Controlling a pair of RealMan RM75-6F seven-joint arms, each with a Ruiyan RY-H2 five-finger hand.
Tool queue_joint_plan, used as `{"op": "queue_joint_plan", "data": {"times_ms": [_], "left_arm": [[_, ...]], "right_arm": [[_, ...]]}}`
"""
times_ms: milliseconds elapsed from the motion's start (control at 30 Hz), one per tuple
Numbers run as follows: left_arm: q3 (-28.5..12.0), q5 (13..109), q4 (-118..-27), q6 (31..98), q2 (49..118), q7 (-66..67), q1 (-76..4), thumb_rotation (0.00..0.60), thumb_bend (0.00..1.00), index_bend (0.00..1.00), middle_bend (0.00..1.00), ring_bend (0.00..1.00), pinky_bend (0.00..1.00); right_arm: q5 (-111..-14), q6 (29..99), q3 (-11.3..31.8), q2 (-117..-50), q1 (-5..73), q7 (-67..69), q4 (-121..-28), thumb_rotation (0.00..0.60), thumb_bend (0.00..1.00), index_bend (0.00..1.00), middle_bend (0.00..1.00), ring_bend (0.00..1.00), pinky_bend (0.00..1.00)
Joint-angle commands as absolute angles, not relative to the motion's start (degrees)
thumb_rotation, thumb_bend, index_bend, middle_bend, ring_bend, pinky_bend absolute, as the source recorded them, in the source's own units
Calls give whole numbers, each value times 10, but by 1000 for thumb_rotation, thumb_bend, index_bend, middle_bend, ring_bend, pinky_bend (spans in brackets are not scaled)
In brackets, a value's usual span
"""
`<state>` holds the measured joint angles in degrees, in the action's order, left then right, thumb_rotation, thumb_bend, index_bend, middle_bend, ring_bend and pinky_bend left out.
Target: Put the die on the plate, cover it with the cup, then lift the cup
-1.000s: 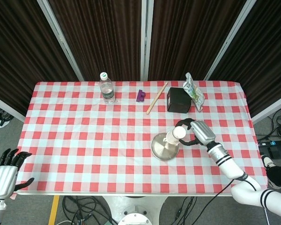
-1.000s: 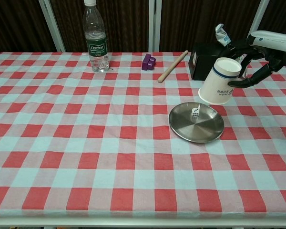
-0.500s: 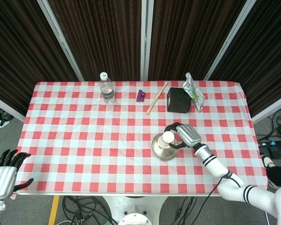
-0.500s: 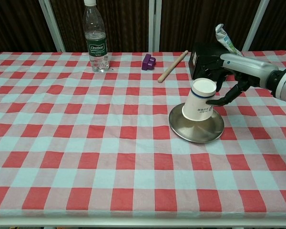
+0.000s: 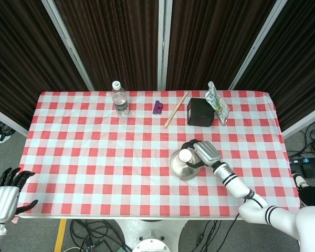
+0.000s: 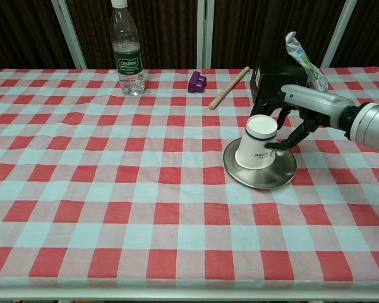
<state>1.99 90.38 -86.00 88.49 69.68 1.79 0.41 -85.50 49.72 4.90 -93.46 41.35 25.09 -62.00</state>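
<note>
One white paper cup, upturned on round steel plate: light, crushable; right hand clasps its sidewall gently.

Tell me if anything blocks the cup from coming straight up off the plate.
Nothing visible does. The cup sits upside down on the plate, gripped by the right robot hand. The box and packet stand behind it, farther back on the table, clear of the space above.
</note>
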Motion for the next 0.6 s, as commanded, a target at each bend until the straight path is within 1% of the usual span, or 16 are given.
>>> {"op": "queue_joint_plan", "data": {"times_ms": [33,200,433,600], "left_arm": [[20,904,-860,885,697,18,4,600,0,248,224,109,86],[20,904,-861,885,697,19,4,600,0,248,224,109,86],[19,902,-862,885,697,20,4,600,0,248,224,109,86],[19,906,-864,886,697,24,3,600,0,248,224,109,86]], "right_arm": [[-856,497,47,-938,414,251,-615,600,148,371,381,232,352],[-867,510,36,-933,410,267,-625,600,149,371,383,233,352],[-901,551,10,-906,394,282,-662,600,151,368,406,238,352],[-883,547,24,-915,397,268,-639,600,151,368,408,239,352]]}}
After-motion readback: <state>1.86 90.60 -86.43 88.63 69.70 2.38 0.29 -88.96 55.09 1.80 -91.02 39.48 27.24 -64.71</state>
